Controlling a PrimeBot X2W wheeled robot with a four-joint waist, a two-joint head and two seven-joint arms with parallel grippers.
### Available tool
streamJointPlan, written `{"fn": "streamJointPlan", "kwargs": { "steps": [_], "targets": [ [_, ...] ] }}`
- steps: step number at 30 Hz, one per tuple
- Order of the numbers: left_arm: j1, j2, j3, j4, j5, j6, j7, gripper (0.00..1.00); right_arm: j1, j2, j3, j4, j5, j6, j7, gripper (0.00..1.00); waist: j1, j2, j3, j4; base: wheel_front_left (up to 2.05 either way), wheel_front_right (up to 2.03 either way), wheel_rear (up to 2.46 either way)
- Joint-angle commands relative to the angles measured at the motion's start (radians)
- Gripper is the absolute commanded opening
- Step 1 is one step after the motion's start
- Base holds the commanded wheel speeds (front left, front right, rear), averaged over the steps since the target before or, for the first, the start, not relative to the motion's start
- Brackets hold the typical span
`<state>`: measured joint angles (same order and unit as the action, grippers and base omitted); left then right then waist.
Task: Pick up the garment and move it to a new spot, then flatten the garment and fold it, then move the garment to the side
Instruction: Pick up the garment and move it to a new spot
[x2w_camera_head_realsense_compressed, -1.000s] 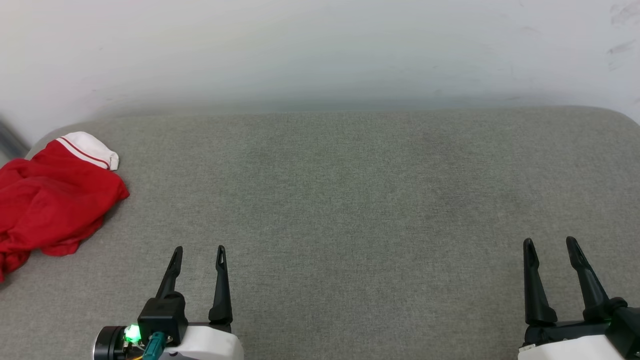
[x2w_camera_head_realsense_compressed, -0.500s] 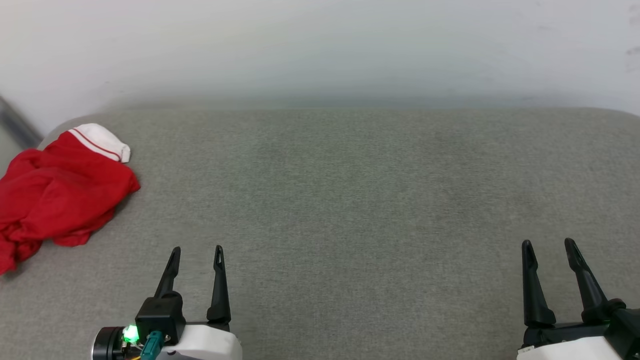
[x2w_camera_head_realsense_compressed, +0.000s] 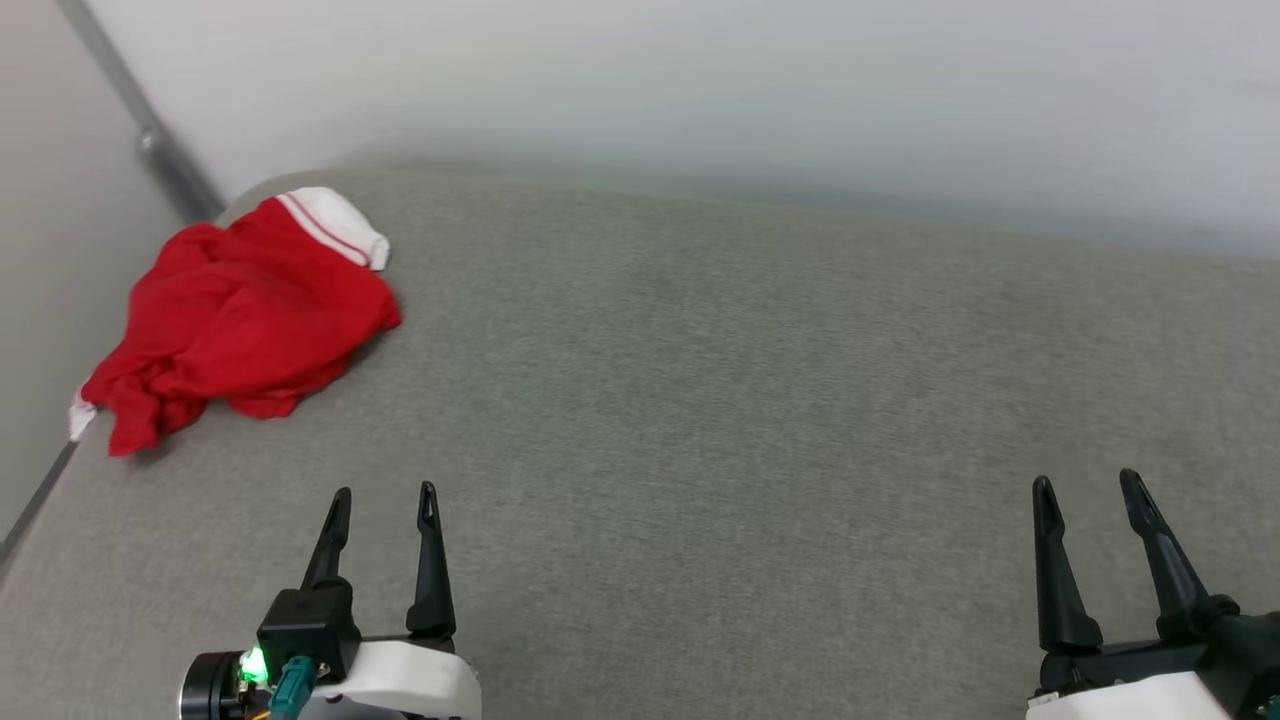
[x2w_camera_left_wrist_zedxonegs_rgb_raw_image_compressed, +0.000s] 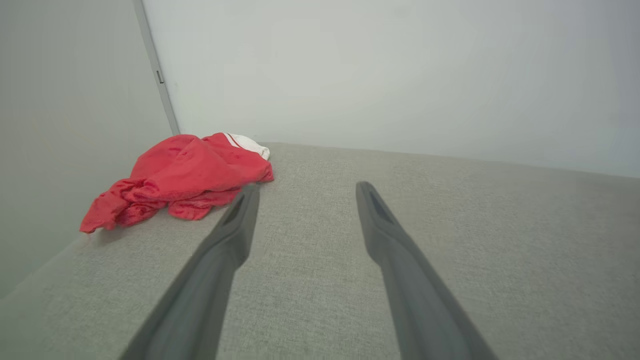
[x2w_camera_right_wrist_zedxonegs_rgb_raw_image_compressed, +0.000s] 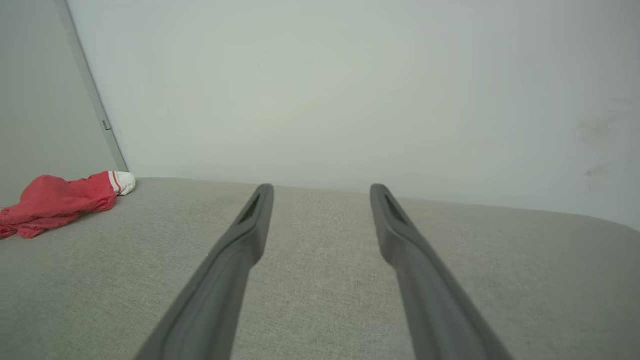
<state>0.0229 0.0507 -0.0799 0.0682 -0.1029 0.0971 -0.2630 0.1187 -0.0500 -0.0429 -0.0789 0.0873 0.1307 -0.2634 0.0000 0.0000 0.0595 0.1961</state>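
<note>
"Where is the shirt?"

"Over there. The shirt (x2w_camera_head_realsense_compressed: 245, 320) lies in a red heap at the far left corner of the grey pad (x2w_camera_head_realsense_compressed: 720, 400), close by the wall (x2w_camera_head_realsense_compressed: 700, 80). A white sleeve (x2w_camera_head_realsense_compressed: 335, 225) with red stripes pokes out at the back."

"Does the robot have it?"

"No. The left gripper (x2w_camera_head_realsense_compressed: 385, 490) is wide open and holds nothing. The right gripper (x2w_camera_head_realsense_compressed: 1086, 478) is wide open too, and it has nothing. Both hang over bare pad near the front. The left one is nearer the shirt, but they do not touch. The right one is well apart from it."

"So how much is done?"

"Nothing yet, I think. The shirt is not picked up, not moved, not flat and not folded. All of that is left to do."

"What does the head view give us?"

"Both grippers and the whole heap at once. It also shows a small white bit (x2w_camera_head_realsense_compressed: 76, 420) at the heap's near end, by the pad's left edge."

"And the wrist views?"

"The left wrist view looks from low down, so I can see how lumpy the heap is. In the right wrist view the shirt is small and far off, and its end is cut off at the edge of that view. I can't see any letters or numbers. They may be folded under."
</note>
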Motion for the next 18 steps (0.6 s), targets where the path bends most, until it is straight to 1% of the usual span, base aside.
{"fn": "streamJointPlan", "kwargs": {
  "steps": [1,8,18],
  "targets": [
    [-0.005,-0.001,0.003,-0.004,-0.009,0.003,-0.003,1.00,0.001,0.000,0.003,-0.007,-0.006,0.000,-0.002,1.00,0.0000,0.0000,0.007,0.047,0.00,0.00,0.00],
    [-0.009,-0.001,0.014,-0.006,-0.028,0.013,-0.003,1.00,0.000,0.000,0.010,-0.019,-0.024,0.000,-0.002,1.00,0.0000,0.0000,0.012,0.145,0.00,0.00,0.00],
    [-0.004,-0.001,0.040,-0.009,-0.047,0.017,-0.003,1.00,0.014,0.000,0.017,-0.019,-0.037,0.000,-0.002,1.00,0.0000,0.0000,0.004,0.272,0.00,0.00,0.00]
  ]
}}
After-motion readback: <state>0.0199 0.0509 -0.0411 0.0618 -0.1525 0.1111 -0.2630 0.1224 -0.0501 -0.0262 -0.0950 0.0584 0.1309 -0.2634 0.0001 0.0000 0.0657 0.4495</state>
